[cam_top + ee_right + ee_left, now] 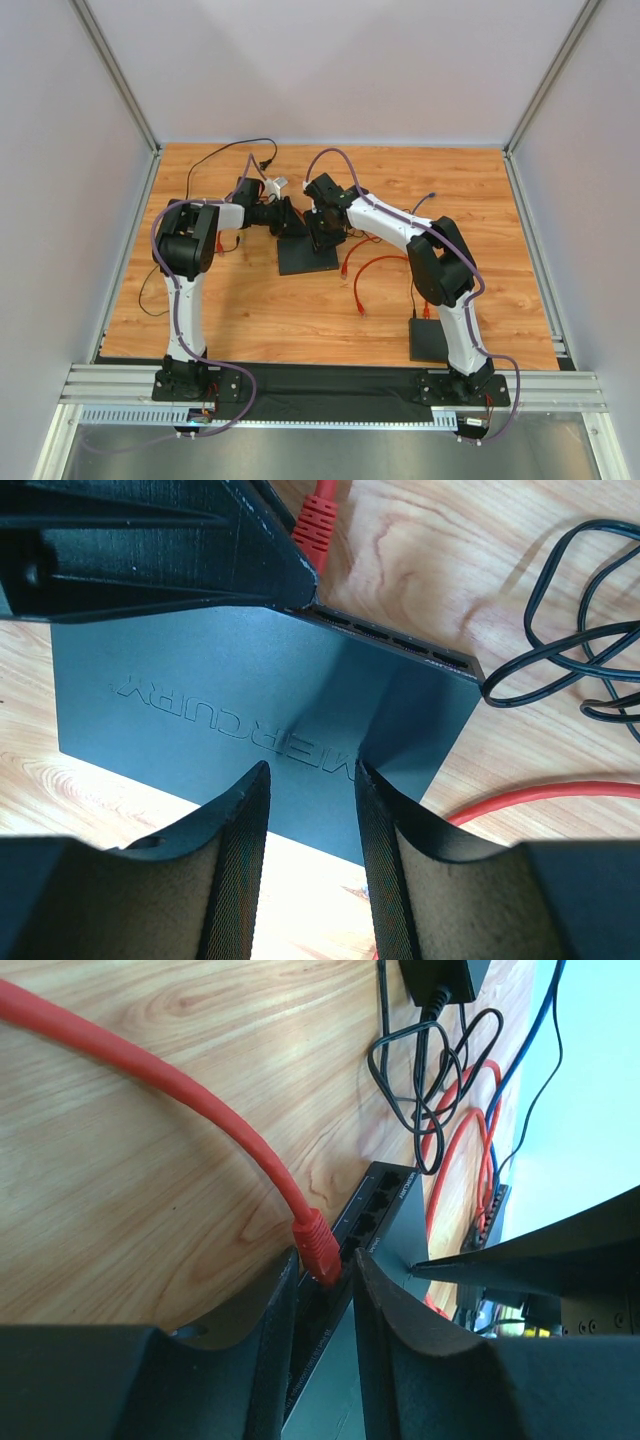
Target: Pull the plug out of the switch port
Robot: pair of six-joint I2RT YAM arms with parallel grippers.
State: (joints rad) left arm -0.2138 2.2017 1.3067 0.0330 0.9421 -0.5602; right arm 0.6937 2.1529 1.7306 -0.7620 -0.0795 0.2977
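Your plug point(318, 1247) is seated in a port on the switch point(395, 1228), near one end of the switch's port row. Its red cable point(170, 1080) trails away from the switch across the wood. The left gripper point(325, 1268) is the nearer one: its fingers stand part-spread on either side of the plug, one touching it, though you cannot tell whether they truly pinch it. The plug's long axis points straight out of the switch's port face, so draw back along that line. The right gripper point(310, 780) sits over the switch's top, fingers apart, pinching nothing
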